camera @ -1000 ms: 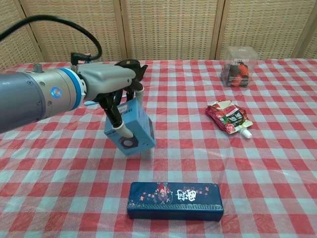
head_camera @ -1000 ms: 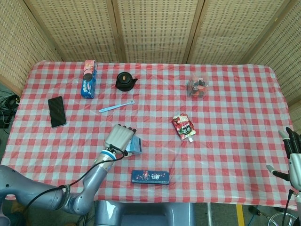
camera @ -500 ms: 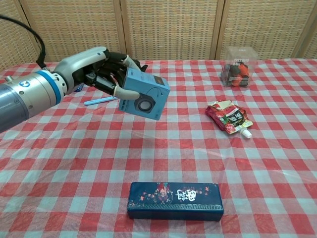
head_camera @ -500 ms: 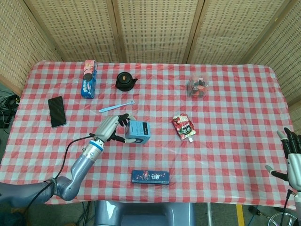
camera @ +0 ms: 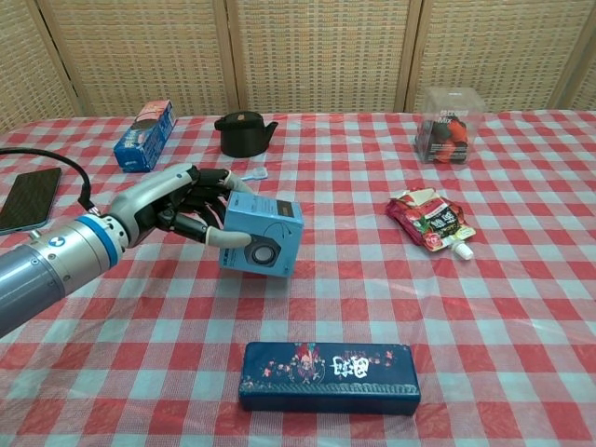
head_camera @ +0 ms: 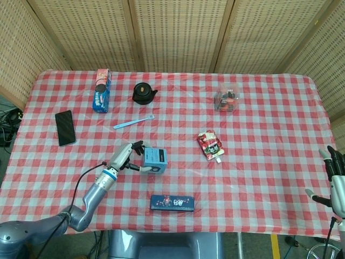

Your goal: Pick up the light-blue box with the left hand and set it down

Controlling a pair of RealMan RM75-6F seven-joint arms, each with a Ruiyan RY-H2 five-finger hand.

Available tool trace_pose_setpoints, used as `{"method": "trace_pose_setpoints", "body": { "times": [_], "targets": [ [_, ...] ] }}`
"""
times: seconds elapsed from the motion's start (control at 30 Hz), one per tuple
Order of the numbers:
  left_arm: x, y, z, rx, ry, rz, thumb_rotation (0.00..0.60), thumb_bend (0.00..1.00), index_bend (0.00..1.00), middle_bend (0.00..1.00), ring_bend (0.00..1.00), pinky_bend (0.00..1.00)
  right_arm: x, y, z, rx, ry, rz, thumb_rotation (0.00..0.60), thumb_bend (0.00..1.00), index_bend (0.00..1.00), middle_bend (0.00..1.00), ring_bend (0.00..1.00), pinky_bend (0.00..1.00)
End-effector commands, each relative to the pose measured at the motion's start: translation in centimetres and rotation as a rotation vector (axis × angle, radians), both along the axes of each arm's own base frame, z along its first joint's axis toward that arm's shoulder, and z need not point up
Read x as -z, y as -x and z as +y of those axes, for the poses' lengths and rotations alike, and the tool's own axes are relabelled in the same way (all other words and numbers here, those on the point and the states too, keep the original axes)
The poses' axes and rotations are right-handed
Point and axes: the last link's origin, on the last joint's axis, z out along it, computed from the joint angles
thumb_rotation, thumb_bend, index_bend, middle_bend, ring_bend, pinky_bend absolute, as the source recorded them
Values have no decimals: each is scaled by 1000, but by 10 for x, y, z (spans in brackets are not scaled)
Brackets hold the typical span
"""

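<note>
The light-blue box [head_camera: 154, 160] [camera: 264, 236] has a round dark mark on its front face and stands low, at or just above the checked tablecloth, left of centre. My left hand [head_camera: 125, 158] [camera: 177, 209] grips it from its left side, with the thumb lying across the front face and the other fingers against the top rear edge. Whether the box's underside touches the cloth is unclear. My right hand [head_camera: 337, 181] hangs off the table's right edge in the head view, fingers apart and holding nothing.
A dark blue flat case [head_camera: 172, 203] [camera: 328, 364] lies in front of the box. A red pouch [camera: 430, 220], a clear container [camera: 448, 114], a black teapot [camera: 242, 132], a blue snack box [camera: 144, 135], a phone [camera: 33, 198] and a blue strip [head_camera: 133, 121] lie around.
My left hand, which had carried the box up and away from me, has brought it back down toward the cloth, still gripped. The right hand has barely moved.
</note>
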Motion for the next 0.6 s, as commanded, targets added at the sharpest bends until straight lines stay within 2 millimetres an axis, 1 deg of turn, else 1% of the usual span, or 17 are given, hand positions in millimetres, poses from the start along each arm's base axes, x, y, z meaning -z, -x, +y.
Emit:
{"method": "trace_pose_setpoints", "body": {
  "times": [0.03,0.07,0.1,0.13,0.17,0.2,0.23,0.3,0.33,0.4,0.47,0.53,0.6],
  "targets": [
    [5,5,-5,1,21,5,600,0,325,291,336,350,0,0,0,0,1,0,600,0,0,0,0,0],
    [5,6,-7,9,26,6,600,0,192,167,218,274,-1,0,0,0,3,1,600,0,0,0,0,0],
    [4,6,-8,14,24,-3,600,0,77,63,104,181,-1,0,0,1,4,1,600,0,0,0,0,0],
    [2,6,-9,18,16,-18,600,0,27,19,49,119,-1,0,0,2,5,2,600,0,0,0,0,0],
    [1,5,-10,21,8,-29,600,0,0,0,5,48,-1,1,0,2,6,3,600,0,0,0,0,0],
    [-2,5,-11,28,-5,-44,600,0,0,0,0,10,-1,1,0,3,7,3,600,0,0,0,0,0],
    [-6,5,-12,35,-17,-58,600,0,0,0,0,1,-1,1,0,4,7,3,600,0,0,0,0,0],
    [-15,5,-14,52,-44,-84,600,0,0,0,0,0,-1,1,0,4,7,3,600,0,0,0,0,0],
    [-25,5,-14,78,-81,-95,600,0,0,0,0,0,-1,0,0,2,6,4,600,0,0,0,0,0],
    [-34,5,-17,101,-102,-100,600,0,0,0,0,0,-1,0,0,1,5,4,600,0,0,0,0,0],
    [-48,6,-19,133,-135,-95,600,0,0,0,0,0,0,0,0,0,3,5,600,0,0,0,0,0],
    [-62,10,-21,163,-168,-61,600,0,0,0,0,0,0,-1,0,-3,3,4,600,0,0,0,0,0],
    [-79,20,-22,193,-193,46,600,0,0,0,0,0,0,-2,1,-7,3,3,600,0,0,0,0,0]
  ]
}}
